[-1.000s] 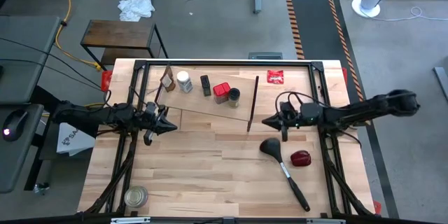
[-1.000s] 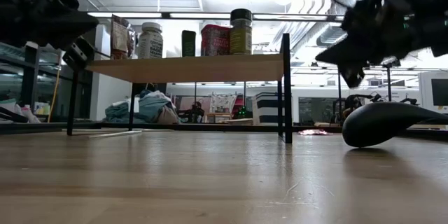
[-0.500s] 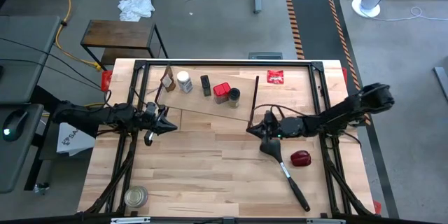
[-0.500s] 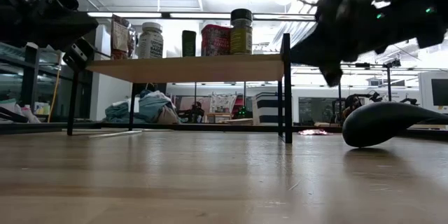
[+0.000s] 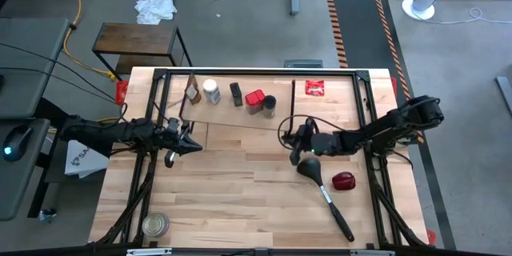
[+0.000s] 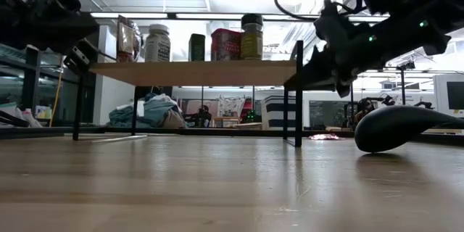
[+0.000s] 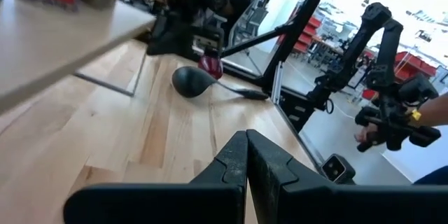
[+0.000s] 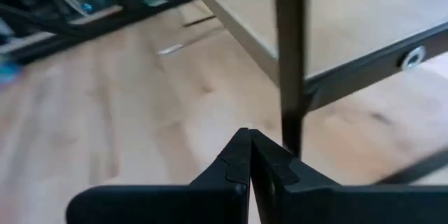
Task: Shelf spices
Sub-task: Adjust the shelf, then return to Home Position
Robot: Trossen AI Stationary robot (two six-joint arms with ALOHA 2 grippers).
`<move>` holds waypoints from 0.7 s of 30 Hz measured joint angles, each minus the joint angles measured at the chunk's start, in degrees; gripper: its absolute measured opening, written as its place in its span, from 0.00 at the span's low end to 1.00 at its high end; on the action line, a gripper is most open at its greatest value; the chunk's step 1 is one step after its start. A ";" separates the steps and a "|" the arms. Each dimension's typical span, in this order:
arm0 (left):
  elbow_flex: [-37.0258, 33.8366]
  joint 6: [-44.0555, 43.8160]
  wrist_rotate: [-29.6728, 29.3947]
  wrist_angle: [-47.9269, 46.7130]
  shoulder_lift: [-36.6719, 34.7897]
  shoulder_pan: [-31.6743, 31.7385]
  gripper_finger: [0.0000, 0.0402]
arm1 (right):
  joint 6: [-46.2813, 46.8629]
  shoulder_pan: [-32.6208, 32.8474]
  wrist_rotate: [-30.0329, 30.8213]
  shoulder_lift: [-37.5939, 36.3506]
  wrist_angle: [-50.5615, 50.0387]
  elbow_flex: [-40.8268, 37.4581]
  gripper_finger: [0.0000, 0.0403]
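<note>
While the left gripper [image 5: 194, 147] is hovering with its dark fingers pressed together and empty beside the shelf's left end, the shelf [image 5: 232, 117] is showing a flat pale plywood top on thin black wire legs. The five spices [image 5: 234, 94] are standing in a row across its middle. The right gripper [image 5: 293, 138], likewise pinched closed, is sitting at the shelf's right leg; contact is hard to judge.

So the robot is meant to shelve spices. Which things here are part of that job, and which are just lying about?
Part of the job:
- shelf
- red tin
- white-capped jar
- small black box
- brown bottle
- dark-lidded jar

Just lying about:
- black ladle
- flat red packet
- small red object
- metal-lidded glass jar
</note>
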 joint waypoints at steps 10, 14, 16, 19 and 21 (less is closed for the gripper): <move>0.02 0.04 -2.58 -2.81 0.01 -0.01 0.00 | -5.01 -6.01 -9.58 -4.01 -2.77 -2.44 0.00; 0.04 0.47 -2.46 -2.83 0.29 0.01 0.00 | -5.01 -7.02 -15.63 -10.09 -5.43 -5.64 0.00; 0.04 0.30 -1.80 -2.72 0.57 -0.02 0.00 | -4.98 -7.05 -17.34 -13.64 -5.76 -7.65 0.00; 0.04 1.24 -1.45 -2.65 1.37 -0.59 0.00 | -3.50 -7.05 -19.70 -18.90 -5.67 -10.96 0.00; 0.02 5.03 -2.68 -2.74 2.06 -1.06 0.00 | -2.51 -7.05 -20.00 -21.80 -5.67 -13.31 0.00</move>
